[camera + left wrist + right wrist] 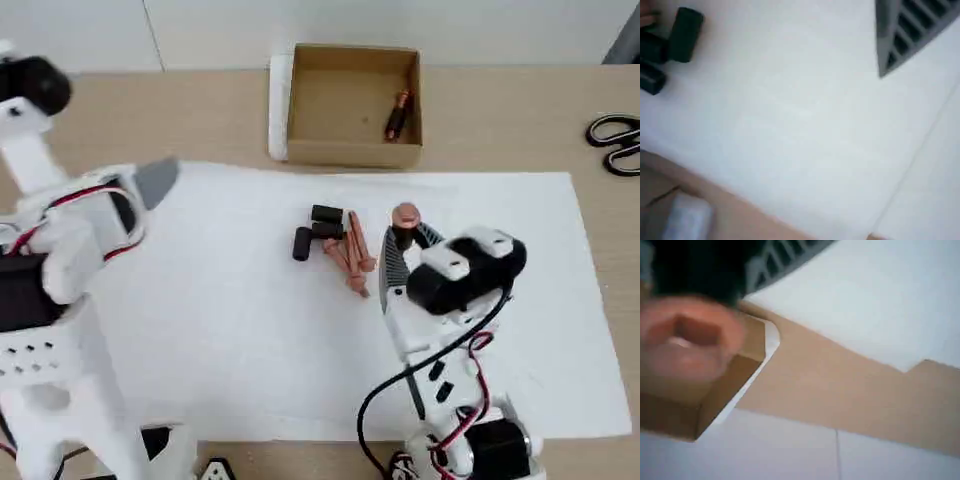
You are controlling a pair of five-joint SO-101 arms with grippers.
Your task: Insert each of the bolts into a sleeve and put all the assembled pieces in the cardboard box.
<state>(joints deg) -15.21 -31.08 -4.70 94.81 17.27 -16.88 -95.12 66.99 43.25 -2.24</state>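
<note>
Currently right tool [404, 245] clamped on sleeved bolt [405, 214], over white sheet [220, 320] — beside loose bolts [352, 258], sleeves [318, 228]. Assembled piece [398, 115] inside cardboard box [345, 152]. Left tool [152, 182] — can't tell its state.

No writing, label, number or sign can be read on anything in these views.
</note>
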